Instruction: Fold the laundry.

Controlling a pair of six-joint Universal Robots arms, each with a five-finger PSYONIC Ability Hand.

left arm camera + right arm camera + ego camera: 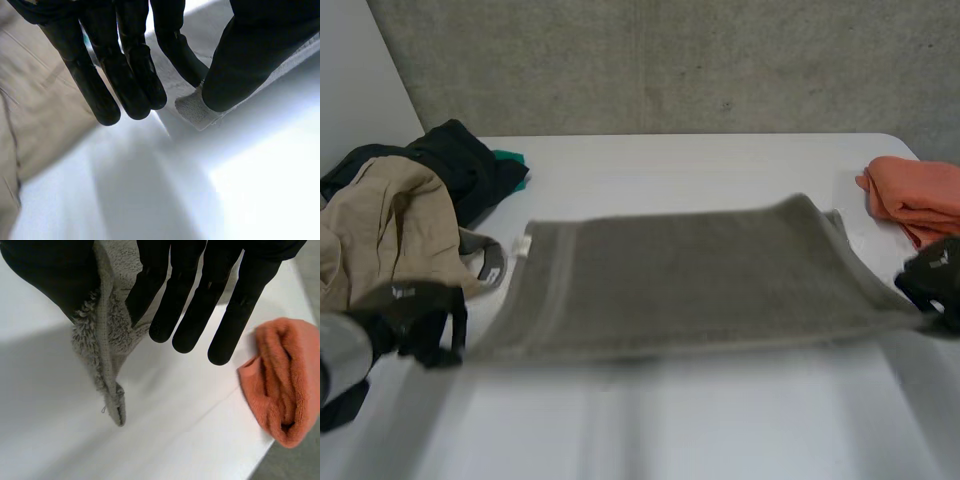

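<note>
A grey-brown towel (690, 275) is stretched flat and held a little above the white table (720, 160). My left hand (420, 315) pinches its near left corner (192, 107) between thumb (245, 65) and one finger, the other fingers (107, 80) straight. My right hand (932, 280) pinches the near right corner (102, 350) between thumb (55, 275) and a finger, with the remaining fingers (220, 310) extended.
A heap of clothes lies at the left: a beige garment (385, 235), a dark one (455, 160) and a bit of teal (510, 160). A folded orange towel (915, 195) (280, 380) sits at the table's right edge.
</note>
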